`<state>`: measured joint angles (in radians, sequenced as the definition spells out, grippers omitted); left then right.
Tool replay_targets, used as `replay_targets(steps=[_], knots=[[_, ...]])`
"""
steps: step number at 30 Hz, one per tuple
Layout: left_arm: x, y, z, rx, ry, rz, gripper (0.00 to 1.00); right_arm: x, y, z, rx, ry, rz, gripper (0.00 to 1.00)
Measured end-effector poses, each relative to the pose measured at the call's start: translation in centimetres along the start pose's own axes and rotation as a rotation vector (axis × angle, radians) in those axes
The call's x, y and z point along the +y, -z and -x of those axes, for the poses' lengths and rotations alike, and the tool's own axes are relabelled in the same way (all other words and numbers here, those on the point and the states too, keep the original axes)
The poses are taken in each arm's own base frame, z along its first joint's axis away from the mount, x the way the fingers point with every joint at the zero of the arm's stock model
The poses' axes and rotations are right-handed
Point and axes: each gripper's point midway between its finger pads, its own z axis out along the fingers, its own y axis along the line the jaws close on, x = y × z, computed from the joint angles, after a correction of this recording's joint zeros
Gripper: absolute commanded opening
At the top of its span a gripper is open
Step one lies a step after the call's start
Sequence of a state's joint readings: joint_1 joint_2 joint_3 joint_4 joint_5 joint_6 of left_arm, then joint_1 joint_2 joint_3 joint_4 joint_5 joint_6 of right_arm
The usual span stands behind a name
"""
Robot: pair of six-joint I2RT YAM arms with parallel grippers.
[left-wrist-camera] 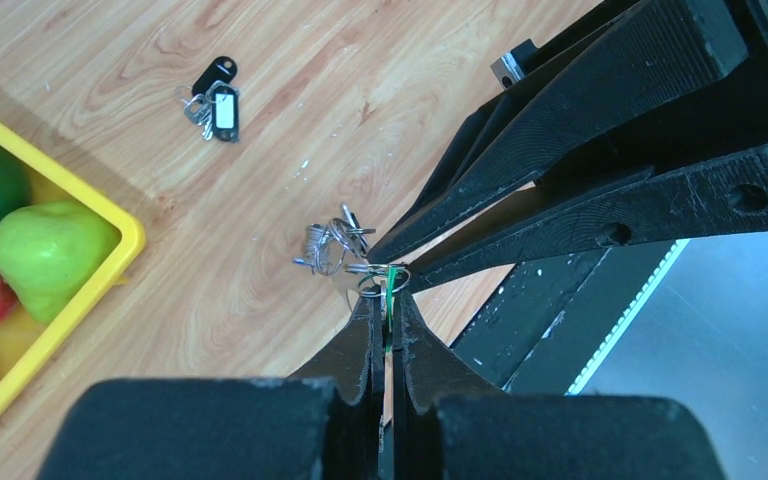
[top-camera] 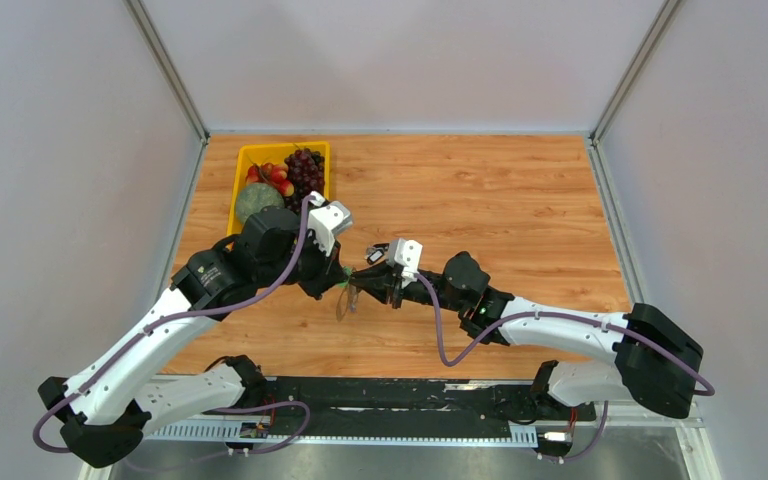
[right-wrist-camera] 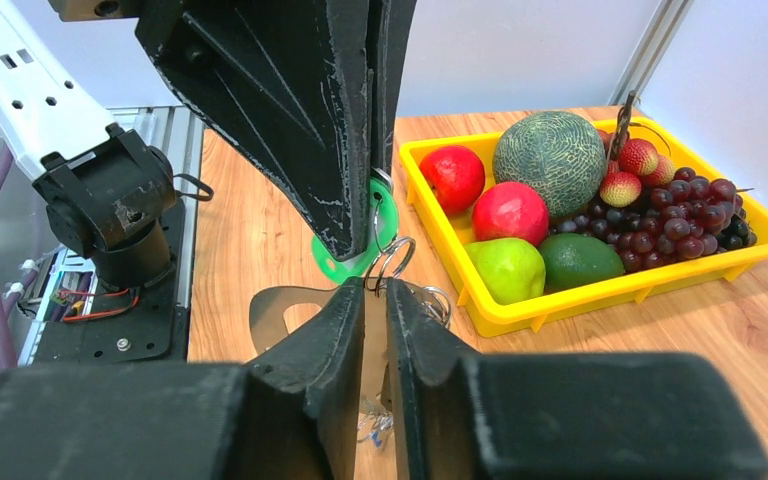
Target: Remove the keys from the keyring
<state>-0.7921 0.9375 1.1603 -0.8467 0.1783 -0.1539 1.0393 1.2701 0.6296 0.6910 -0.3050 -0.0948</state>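
Observation:
Both grippers meet above the table's middle, with the key bunch between them. My left gripper (left-wrist-camera: 388,296) is shut on a green plastic tag (left-wrist-camera: 391,283), which also shows in the right wrist view (right-wrist-camera: 345,262). My right gripper (right-wrist-camera: 377,284) is slightly open around a small wire ring at the top of the keyring (right-wrist-camera: 272,302), a pale grey flat loop hanging below and behind its fingers. Small silvery rings (left-wrist-camera: 331,244) dangle beside the right fingertips. Tiny keys with a blue bit (right-wrist-camera: 372,428) hang blurred under the right fingers. In the top view the left gripper (top-camera: 331,277) and right gripper (top-camera: 361,283) nearly touch.
A second set of keys with black tags (left-wrist-camera: 217,98) lies on the wood beyond the grippers. A yellow tray (top-camera: 282,147) of fruit stands at the back left, close to the left arm. The black mounting rail (top-camera: 390,395) runs along the near edge.

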Motion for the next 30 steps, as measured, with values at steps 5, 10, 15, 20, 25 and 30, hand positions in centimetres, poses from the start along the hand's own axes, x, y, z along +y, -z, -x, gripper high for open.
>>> replay_targets(steps=[5,10,15,20,25,30], knots=[[-0.1,0.0,-0.1,0.002,0.001,-0.003,0.00,0.0,0.0,0.0,0.000,0.000,0.000,0.19],[-0.1,0.0,-0.1,0.002,0.001,-0.003,0.00,0.0,0.0,0.0,-0.001,0.000,0.003,0.00],[0.0,0.0,0.0,0.001,0.031,0.008,0.00,0.2,0.1,0.2,-0.005,0.006,0.009,0.00],[0.1,-0.2,-0.1,0.010,0.087,0.024,0.00,1.1,1.1,0.8,-0.026,0.068,0.057,0.00],[-0.3,-0.7,-0.2,0.048,0.126,0.005,0.00,2.4,2.9,1.1,-0.051,0.192,0.102,0.00],[-0.5,-1.3,-0.6,0.083,0.168,-0.019,0.00,4.6,3.5,1.7,-0.062,0.350,0.192,0.04]])
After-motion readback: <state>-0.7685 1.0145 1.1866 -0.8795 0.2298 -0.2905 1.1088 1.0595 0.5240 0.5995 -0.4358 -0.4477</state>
